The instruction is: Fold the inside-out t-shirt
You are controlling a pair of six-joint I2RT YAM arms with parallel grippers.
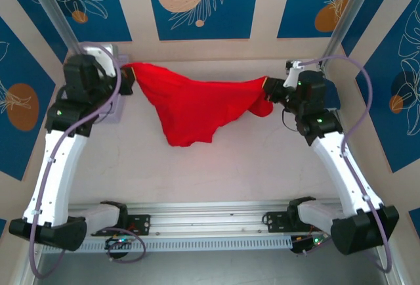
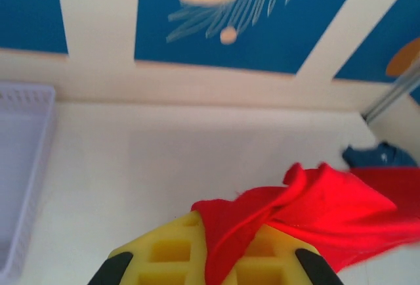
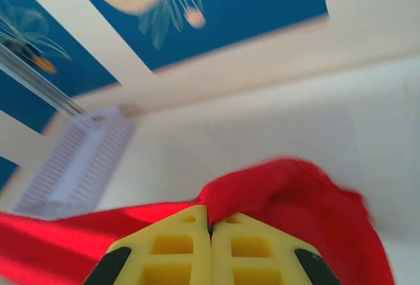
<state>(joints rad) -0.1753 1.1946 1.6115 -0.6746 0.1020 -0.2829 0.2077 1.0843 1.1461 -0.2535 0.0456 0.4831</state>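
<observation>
From above, a big, bright red, soft cloth t-shirt [image 1: 197, 111] is stretched between the two arms over the flat white table [image 1: 230, 180]. The left gripper [image 1: 128, 75] pinches one end of the red t-shirt at the far left. The right gripper [image 1: 268, 88] pinches the other end at the far right. The middle of the shirt sags toward the table, and I cannot tell if its low tip touches. A pale purple plastic basket [image 1: 113, 113] sits just behind the left arm. From the left wrist, the left gripper [image 2: 213, 236] has blocky yellow fingers [image 2: 167, 252] squeezed on a bunch of the red t-shirt [image 2: 328, 206], which spills off to the right. The basket [image 2: 23, 167] is on the left side, and a small dark blue cloth [image 2: 374, 157] lies far off by the right wall. From the right wrist, the right gripper [image 3: 210, 222] has its yellow fingers [image 3: 174, 245] pressed tight together with the red t-shirt [image 3: 289, 193] caught between them. The shirt runs off to the left and bunches up on the right. The basket [image 3: 85, 160] lies far away by the back wall.
</observation>
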